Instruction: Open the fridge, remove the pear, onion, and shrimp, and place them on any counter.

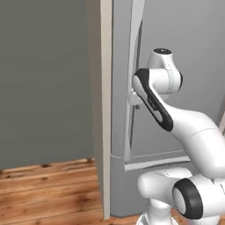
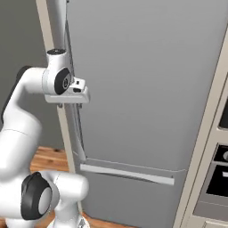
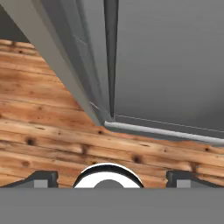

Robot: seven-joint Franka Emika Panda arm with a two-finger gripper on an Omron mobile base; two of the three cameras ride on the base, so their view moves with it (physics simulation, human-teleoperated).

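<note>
Fridge [image 2: 147,89] shut, nothing done yet. Claw [image 2: 71,100] spread wide, empty, beside the door handle [image 1: 134,66] at 9 o'clock on the door. Left: open it, move pear, onion, shrimp to the surface.

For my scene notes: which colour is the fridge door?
Plain grey-silver; the fridge door shows best in the right base view.

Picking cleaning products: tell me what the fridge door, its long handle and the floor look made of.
Fridge: smooth matte grey-silver, likely painted or brushed metal; no grain or glare shows.
Handle: pale silver bar, looks like satin metal, possibly plastic.
Floor: warm brown planks with knots and grain, apparently varnished wood.
</note>
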